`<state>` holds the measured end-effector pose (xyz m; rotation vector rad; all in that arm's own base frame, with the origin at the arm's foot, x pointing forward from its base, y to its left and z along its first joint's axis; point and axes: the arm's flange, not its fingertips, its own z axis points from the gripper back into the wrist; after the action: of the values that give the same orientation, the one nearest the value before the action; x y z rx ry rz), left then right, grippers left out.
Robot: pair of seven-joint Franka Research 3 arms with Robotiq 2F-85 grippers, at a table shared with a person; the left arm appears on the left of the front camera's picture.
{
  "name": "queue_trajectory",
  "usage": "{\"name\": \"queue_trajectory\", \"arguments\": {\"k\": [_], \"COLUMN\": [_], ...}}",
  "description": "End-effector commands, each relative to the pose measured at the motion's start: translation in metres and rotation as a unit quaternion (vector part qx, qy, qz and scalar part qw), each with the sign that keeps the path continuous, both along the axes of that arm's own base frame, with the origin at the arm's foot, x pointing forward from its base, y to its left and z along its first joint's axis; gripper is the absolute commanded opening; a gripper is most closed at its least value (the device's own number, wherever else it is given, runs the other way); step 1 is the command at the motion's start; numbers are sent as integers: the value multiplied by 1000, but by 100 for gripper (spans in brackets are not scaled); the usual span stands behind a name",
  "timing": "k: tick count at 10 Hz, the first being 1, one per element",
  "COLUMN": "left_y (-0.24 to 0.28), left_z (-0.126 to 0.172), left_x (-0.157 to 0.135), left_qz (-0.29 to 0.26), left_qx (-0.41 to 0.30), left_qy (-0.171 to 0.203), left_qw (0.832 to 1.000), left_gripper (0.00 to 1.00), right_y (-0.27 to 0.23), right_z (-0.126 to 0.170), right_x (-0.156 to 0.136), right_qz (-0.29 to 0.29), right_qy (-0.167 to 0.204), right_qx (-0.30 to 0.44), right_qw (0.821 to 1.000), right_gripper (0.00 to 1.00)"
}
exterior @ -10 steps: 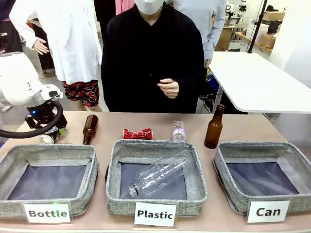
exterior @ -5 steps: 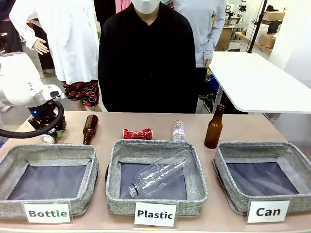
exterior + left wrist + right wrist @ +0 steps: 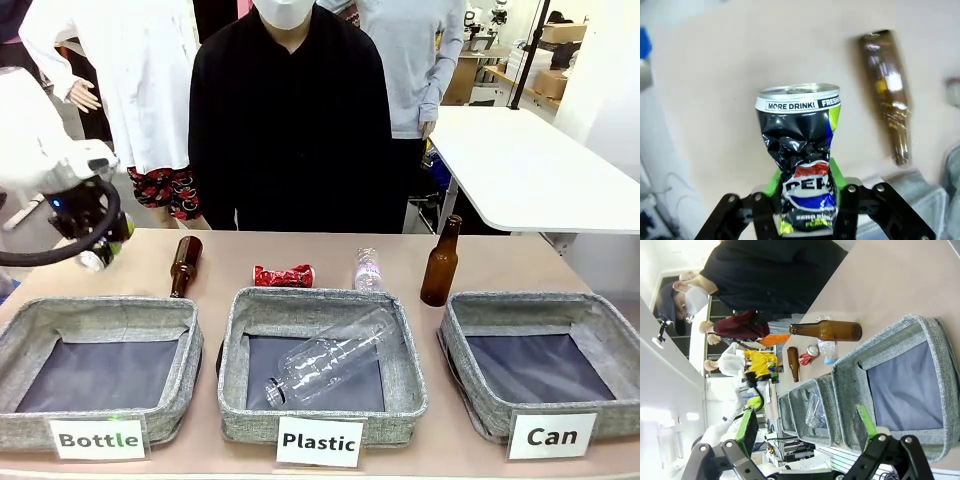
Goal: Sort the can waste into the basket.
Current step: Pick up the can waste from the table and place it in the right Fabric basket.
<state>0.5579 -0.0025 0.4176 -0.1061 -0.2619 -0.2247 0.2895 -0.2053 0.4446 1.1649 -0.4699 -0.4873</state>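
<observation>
My left gripper (image 3: 100,247) hangs above the table's far left corner, shut on the crushed black can (image 3: 94,260) with a silver-white top. In the left wrist view this can (image 3: 801,155) stands upright between the green pads (image 3: 836,172), clear of the tabletop. The crushed red can (image 3: 283,276) lies behind the middle basket and appears in the right wrist view as the red can (image 3: 806,356). The grey basket labelled "Can" (image 3: 590,303) sits at the front right with nothing in it. My right gripper (image 3: 807,442) is open off to the right of this basket (image 3: 920,324).
A brown bottle (image 3: 184,265) lies near the left gripper. Another brown bottle (image 3: 440,262) stands behind the Can basket, next to a small clear bottle (image 3: 368,270). The "Plastic" basket (image 3: 240,330) holds a clear bottle (image 3: 330,355). The "Bottle" basket (image 3: 100,310) sits at the left. A person stands at the far edge.
My left gripper has risen off the table with the black can in it. The person has lowered the hand out of sight.
</observation>
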Motion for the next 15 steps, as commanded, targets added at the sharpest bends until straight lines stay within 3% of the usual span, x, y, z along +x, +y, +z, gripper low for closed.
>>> {"name": "queue_trajectory", "arguments": {"k": [1, 3, 5, 6, 7, 8, 10, 11, 12, 13, 14, 15], "left_y": [3, -1, -2, -3, 3, -13, -13, -8, -67, -142, -208, -275], "left_z": [68, 84, 72, 71, 72, 74, 74, 70, 87, 114, 130, 130], "left_x": [-96, -166, -205, -210, -191, -221, -221, -217, -235, -249, -257, -258], "left_qz": [-160, -334, -471, -462, -384, -444, -444, -440, -472, -508, -571, -611], "left_qx": [-63, -66, -43, -40, -57, -69, -69, -62, -44, -36, -51, -52], "left_qy": [-34, -6, 30, -4, -8, 19, 19, 18, -31, -109, -172, -197], "left_qw": [985, 940, 881, 886, 922, 893, 893, 896, 880, 854, 801, 765], "left_gripper": [0, 0, 0, 0, 0, 0, 0, 39, 39, 39, 39, 39], "right_y": [-1, -1, -1, -1, -1, -1, -1, -1, 0, -33, -61, -93], "right_z": [0, 0, 0, 0, 0, 0, 0, 0, 0, 47, 71, 83], "right_x": [2, 2, 2, 2, 2, 2, 2, 2, 0, -18, -37, -56], "right_qz": [0, 0, 0, 0, 0, 0, 0, 0, 0, -36, -59, -86], "right_qy": [-20, -20, -20, -20, -20, -20, -20, -20, 0, -50, -37, -9], "right_qx": [2, 2, 2, 2, 2, 2, 2, 2, 0, 2, -55, -99], "right_qw": [1000, 1000, 1000, 1000, 1000, 1000, 1000, 1000, 1000, 998, 996, 991], "right_gripper": [100, 100, 100, 100, 100, 100, 100, 100, 100, 100, 100, 100]}}
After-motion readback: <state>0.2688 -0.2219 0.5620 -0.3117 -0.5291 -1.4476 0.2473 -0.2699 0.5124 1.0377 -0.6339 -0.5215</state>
